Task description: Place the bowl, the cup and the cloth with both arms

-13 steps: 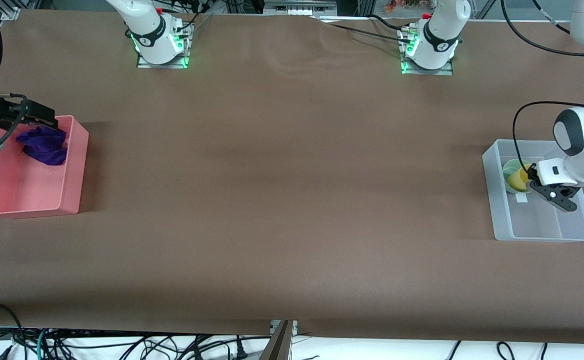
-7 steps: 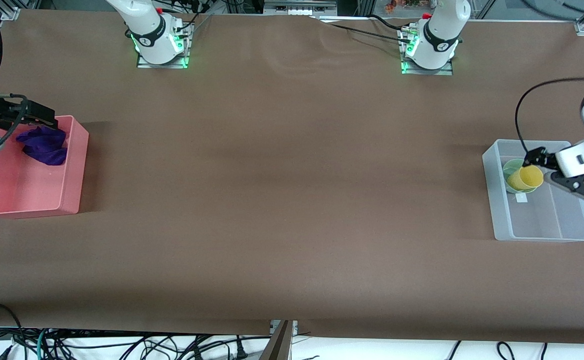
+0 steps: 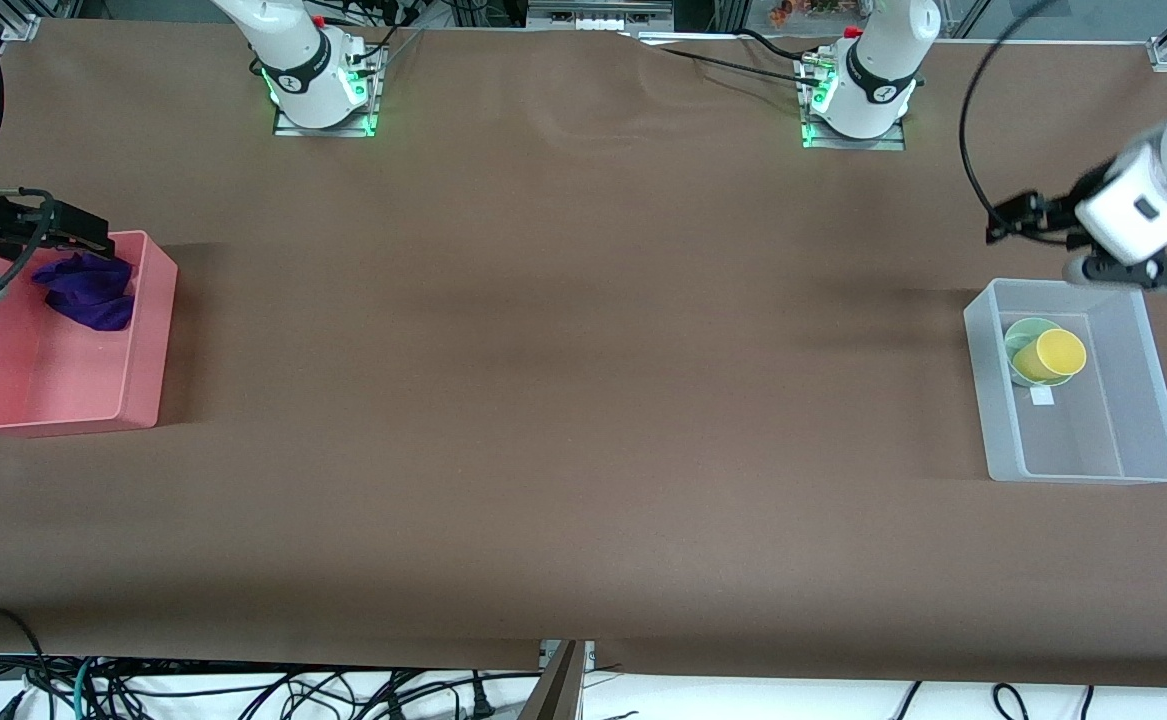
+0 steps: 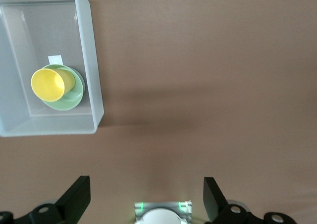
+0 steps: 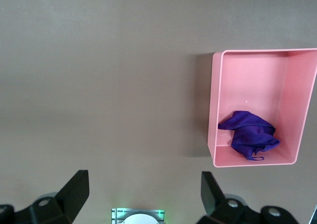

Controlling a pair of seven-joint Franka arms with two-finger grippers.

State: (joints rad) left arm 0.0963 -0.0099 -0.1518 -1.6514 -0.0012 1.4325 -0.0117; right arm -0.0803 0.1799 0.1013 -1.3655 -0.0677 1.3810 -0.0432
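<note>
Surface (image 3: pixel 583 400): brown, carried both bins.
Pink bin (image 3: pixel 148 330): at my right arm's end, held the cloth (image 3: pixel 88 290).
Clear bin (image 3: pixel 1003 400): at my left arm's end, held the bowl (image 3: pixel 1018 335); the cup (image 3: pixel 1055 355) lay tilted in it.
Left jaws (image 4: pixel 146 199): released, empty, above the surface beside the clear bin.
Right jaws (image 5: pixel 143 196): released, empty, beside the pink bin.

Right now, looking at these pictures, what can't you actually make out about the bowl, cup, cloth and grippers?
- bowl, front and left wrist views: the cup lying in it hides most of its inside.
- cloth in the pink bin: its folds hide its underside in every view.
- right gripper, front view: cut off by the picture's edge, over the pink bin's rim.
- left gripper, front view: motion-blurred, over the table beside the clear bin.
</note>
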